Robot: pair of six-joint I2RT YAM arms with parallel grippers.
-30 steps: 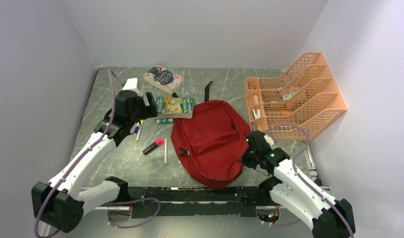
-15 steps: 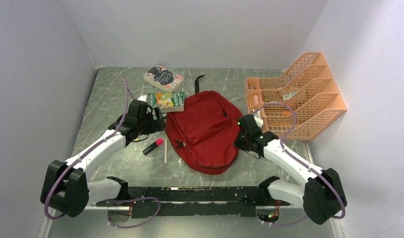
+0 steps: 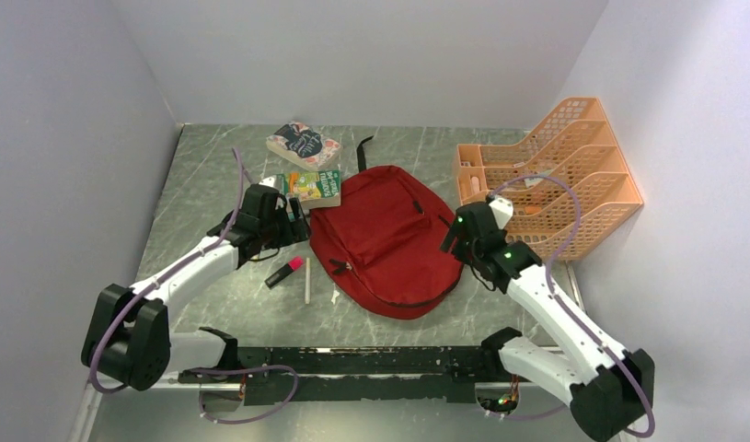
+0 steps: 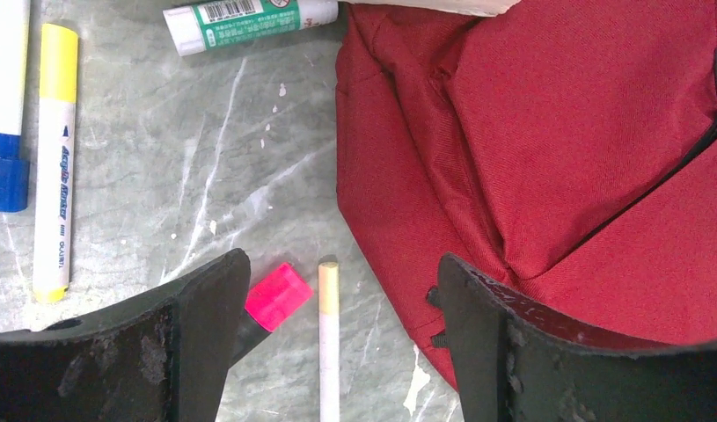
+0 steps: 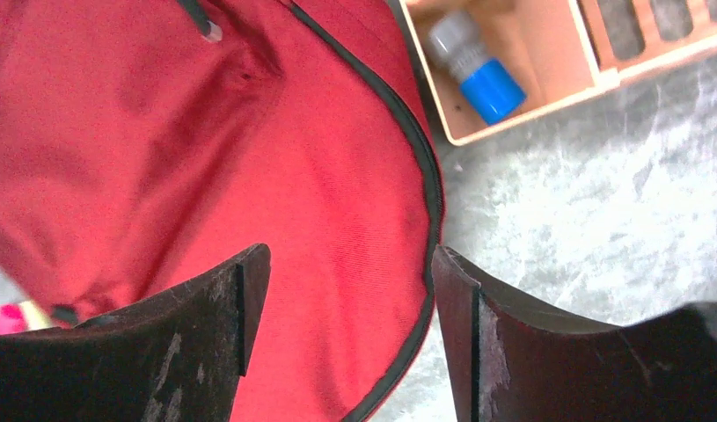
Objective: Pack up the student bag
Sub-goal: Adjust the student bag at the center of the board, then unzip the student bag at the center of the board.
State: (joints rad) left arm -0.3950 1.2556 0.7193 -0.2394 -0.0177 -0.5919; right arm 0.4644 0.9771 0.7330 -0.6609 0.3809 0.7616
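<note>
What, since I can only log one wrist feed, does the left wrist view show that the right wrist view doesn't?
Only the left wrist view: a yellow marker, a blue-capped pen and a green glue stick, all lying on the table beside the student bag. Only the right wrist view: a corner of the orange organizer with a blue-capped bottle lying in it. Both: the red student bag, the marble table, and each arm's own open fingers, the left pincer and the right pincer, holding nothing.
</note>
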